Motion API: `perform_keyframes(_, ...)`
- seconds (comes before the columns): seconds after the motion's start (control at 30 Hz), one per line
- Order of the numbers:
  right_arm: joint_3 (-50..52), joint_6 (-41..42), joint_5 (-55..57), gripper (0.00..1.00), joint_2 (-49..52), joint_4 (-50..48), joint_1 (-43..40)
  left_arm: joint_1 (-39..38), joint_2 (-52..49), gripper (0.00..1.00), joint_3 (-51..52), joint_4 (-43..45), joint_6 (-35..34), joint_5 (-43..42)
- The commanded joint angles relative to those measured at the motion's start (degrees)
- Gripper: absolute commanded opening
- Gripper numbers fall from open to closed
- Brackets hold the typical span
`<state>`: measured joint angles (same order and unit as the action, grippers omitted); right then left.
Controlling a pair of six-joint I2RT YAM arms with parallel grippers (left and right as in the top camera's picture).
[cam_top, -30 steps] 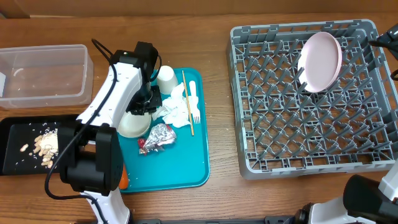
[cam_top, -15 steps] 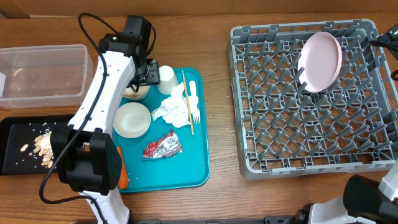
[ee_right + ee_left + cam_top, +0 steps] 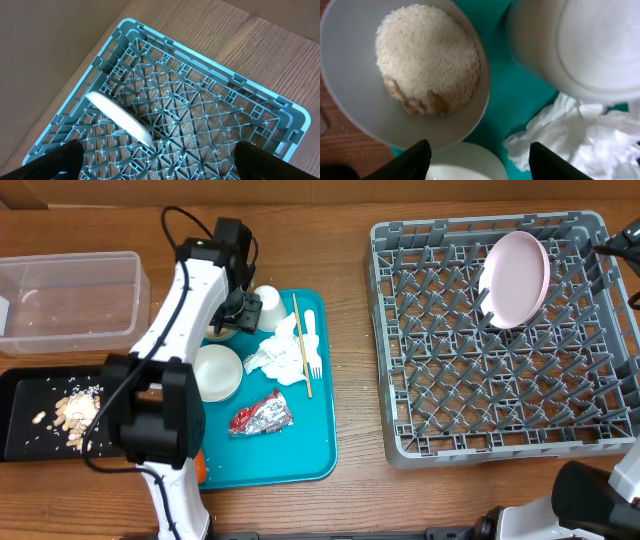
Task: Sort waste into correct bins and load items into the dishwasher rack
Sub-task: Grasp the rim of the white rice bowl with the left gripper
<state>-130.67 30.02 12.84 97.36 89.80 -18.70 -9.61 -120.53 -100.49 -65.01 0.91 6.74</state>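
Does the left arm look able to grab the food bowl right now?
Probably yes: the left gripper hangs open close over the food bowl, whose near rim is bare, though the cup stands close beside it.

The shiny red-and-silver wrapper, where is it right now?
In the overhead view, the wrapper lies on the teal tray, left of the grey rack, just below the crumpled napkin and beside the empty white bowl.

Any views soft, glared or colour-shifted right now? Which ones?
Left wrist: too close, so the bowl, cup and napkin all look soft. Right wrist: sharp but colour-shifted, the rack reads teal. Overhead: crisp, even light, no glare, and the same rack shows grey.
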Motion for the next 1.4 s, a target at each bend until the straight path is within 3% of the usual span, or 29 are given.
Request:
perform_keyframes(0.0,0.1,0.4,0.1,1.0,0.2,-0.1,0.0,0.6,-2.1,0.65,-0.9,1.1,3.2,2.3)
perform_keyframes(0.27,0.1,0.5,0.1,1.0,0.2,-0.1,0.0,0.7,-3.5,0.63,-0.9,4.2,3.5,4.4)
perform_keyframes(0.4,0.1,0.5,0.1,1.0,0.2,-0.1,0.0,0.7,-4.1,0.53,-0.7,4.2,3.6,4.4)
perform_keyframes(0.67,0.1,0.5,0.1,1.0,0.2,-0.1,0.0,0.7,-4.5,0.47,0.7,4.1,3.9,5.8)
perform_keyframes(1.37,0.1,0.4,0.1,1.0,0.2,-0.1,0.0,0.7,-4.5,0.5,2.8,4.7,3.8,3.7)
